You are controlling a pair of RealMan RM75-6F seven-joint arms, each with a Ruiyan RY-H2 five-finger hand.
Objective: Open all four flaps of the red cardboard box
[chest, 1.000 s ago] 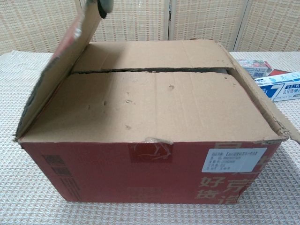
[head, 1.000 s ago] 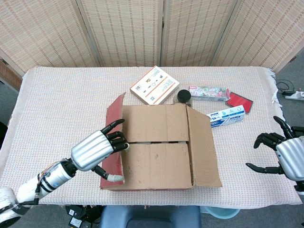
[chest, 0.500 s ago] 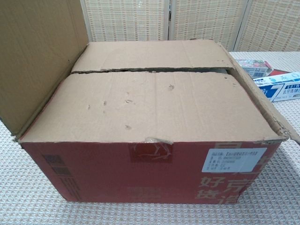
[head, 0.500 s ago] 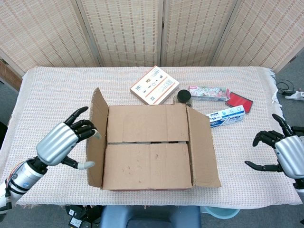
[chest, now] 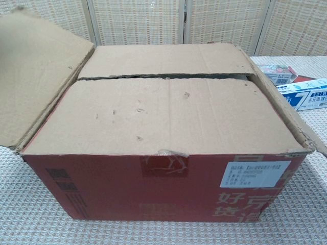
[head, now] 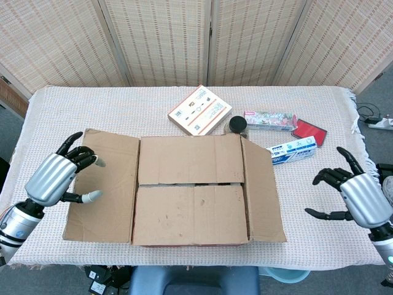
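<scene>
- Box point(head: 193, 200) sits mid-bench, red sides, near edge toward robot.
- Left flap point(head: 103, 184) folded out flat, well clear of box top; in chest view it point(chest: 36, 71) slopes up and outward.
- Two middle flaps point(head: 190, 187) lie shut, a thin seam between them.
- Right flap point(head: 263, 190) folded out, sloping down.
- Left robot hand point(head: 54, 178) over left flap's outer edge, fingers spread, holding nothing.
- Right robot hand point(head: 355, 196) well apart from box to the right, fingers spread, empty.
- Behind box: white-orange carton point(head: 199, 110), dark jar point(head: 238, 125), toothpaste carton point(head: 293, 149), red case point(head: 309, 131).
- Bench point(head: 86, 110) w/ woven cloth.
</scene>
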